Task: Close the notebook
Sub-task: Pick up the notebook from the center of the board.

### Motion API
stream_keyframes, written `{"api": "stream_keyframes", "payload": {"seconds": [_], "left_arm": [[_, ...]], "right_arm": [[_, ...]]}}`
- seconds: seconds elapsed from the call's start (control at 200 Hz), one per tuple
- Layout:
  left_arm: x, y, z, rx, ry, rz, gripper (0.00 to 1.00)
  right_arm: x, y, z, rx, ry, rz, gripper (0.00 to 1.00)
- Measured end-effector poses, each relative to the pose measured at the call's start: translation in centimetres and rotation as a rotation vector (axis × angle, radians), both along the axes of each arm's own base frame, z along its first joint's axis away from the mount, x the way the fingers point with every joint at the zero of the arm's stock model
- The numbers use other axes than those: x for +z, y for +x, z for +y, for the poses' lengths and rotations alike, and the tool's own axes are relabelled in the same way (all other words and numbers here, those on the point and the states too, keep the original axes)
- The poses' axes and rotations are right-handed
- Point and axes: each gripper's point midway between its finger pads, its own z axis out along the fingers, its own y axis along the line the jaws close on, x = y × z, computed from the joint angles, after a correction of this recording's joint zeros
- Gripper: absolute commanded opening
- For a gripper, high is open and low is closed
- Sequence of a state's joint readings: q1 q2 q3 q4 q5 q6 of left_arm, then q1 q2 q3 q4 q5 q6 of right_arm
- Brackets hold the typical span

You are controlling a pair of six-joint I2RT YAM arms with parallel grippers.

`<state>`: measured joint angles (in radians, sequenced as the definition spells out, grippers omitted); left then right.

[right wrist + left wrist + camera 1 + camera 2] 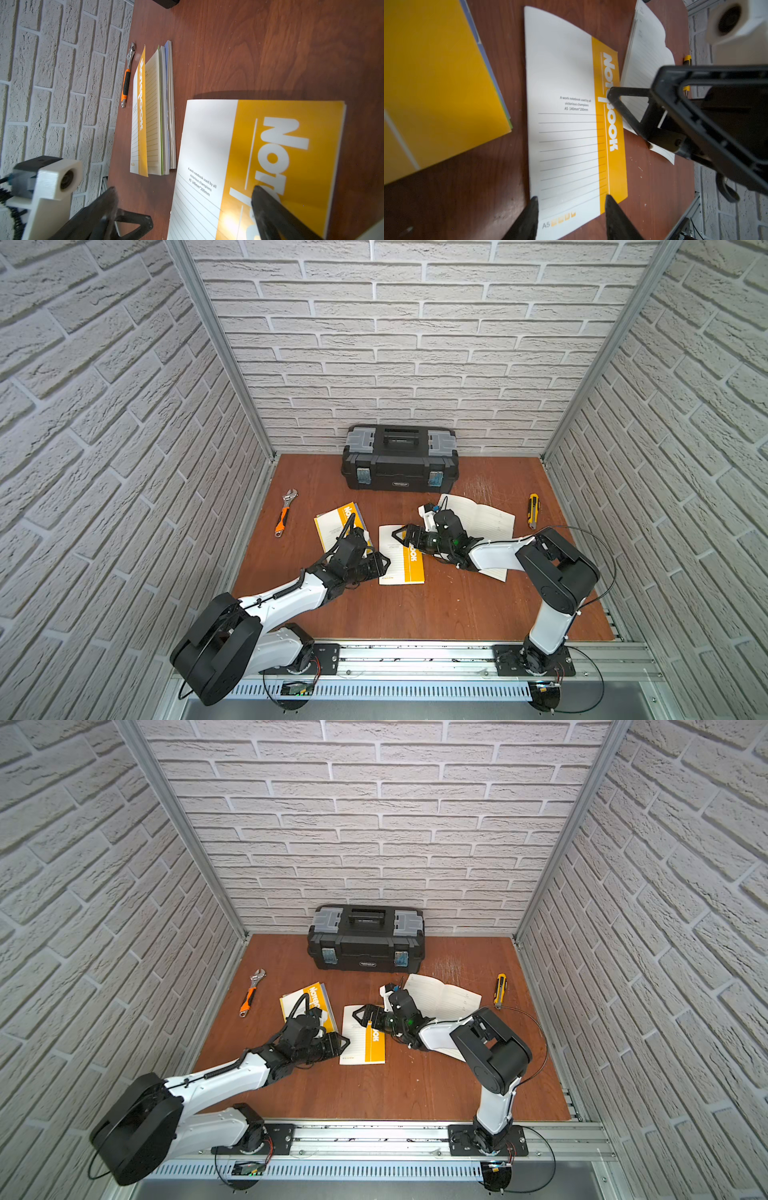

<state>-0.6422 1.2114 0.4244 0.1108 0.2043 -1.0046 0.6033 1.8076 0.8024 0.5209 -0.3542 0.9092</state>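
We note white brick-pattern walls (395,344) on three sides, aluminium corner posts (220,344), a reddish-brown wood-grain surface (415,614), even diffuse light.

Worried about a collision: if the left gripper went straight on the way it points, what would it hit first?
Probably the closed notebook cover, which lies right ahead of the left gripper; the right gripper comes after. Depth is uncertain.

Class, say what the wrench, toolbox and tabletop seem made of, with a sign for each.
Wrench: shiny head, probably steel; orange grip looks rubbery. Toolbox: matte black, moulded shape, likely plastic. Tabletop: reddish wood or laminate, grain visible.
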Motion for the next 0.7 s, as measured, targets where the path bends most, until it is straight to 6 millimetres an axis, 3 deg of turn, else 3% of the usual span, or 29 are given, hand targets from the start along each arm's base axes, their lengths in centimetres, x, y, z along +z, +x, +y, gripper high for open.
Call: {"api": "stream_keyframes", "payload": {"seconds": [0.7], "left_arm": [[-1.2,0.3,1.6,0.077,-0.003,0.049,0.51]], "right_arm": [[-1.5,-0.5,-0.2,0.002,-0.004,0.015,1.00]]}}
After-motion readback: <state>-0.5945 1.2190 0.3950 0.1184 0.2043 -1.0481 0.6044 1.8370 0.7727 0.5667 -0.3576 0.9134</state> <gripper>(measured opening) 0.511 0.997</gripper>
